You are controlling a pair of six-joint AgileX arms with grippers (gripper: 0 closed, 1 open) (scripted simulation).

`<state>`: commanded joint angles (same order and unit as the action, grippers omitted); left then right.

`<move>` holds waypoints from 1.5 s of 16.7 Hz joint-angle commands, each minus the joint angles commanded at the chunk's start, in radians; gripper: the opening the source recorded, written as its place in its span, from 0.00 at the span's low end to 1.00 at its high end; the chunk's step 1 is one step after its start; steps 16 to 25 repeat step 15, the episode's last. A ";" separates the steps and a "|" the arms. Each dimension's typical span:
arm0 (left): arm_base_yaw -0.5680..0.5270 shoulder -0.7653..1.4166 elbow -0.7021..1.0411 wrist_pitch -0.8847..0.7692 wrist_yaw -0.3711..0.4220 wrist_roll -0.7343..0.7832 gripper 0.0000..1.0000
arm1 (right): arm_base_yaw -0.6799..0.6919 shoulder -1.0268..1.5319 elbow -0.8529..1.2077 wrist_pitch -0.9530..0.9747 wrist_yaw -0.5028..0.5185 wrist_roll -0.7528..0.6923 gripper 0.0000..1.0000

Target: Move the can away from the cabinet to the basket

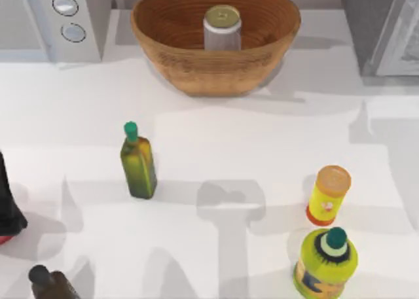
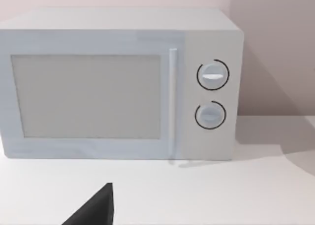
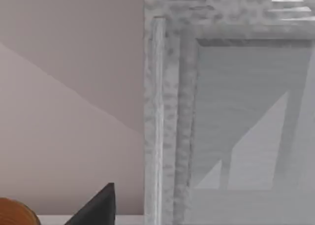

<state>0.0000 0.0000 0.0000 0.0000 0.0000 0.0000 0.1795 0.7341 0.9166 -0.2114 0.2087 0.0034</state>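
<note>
The can, silver-grey with a dull gold top, stands upright inside the wicker basket at the back middle of the table. The dark-grey cabinet is at the back right, apart from the basket. In the right wrist view the cabinet's pale framed door is close ahead, with a bit of the basket's rim at the edge and a dark part of my right gripper. A dark part of my left gripper shows in the left wrist view, facing the white box with two knobs.
The white box with two knobs stands at the back left. On the table are a green bottle, a yellow canister with an orange lid, a yellow-green bottle, a dark bottle and a dark object at the left edge.
</note>
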 joint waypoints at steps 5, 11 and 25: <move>0.000 0.000 0.000 0.000 0.000 0.000 1.00 | -0.089 -0.365 -0.482 0.099 -0.105 -0.003 1.00; 0.000 0.000 0.000 0.000 0.000 0.000 1.00 | -0.166 -0.682 -0.863 0.194 -0.194 -0.003 1.00; 0.000 0.000 0.000 0.000 0.000 0.000 1.00 | -0.179 -0.734 -0.917 0.211 -0.209 -0.003 1.00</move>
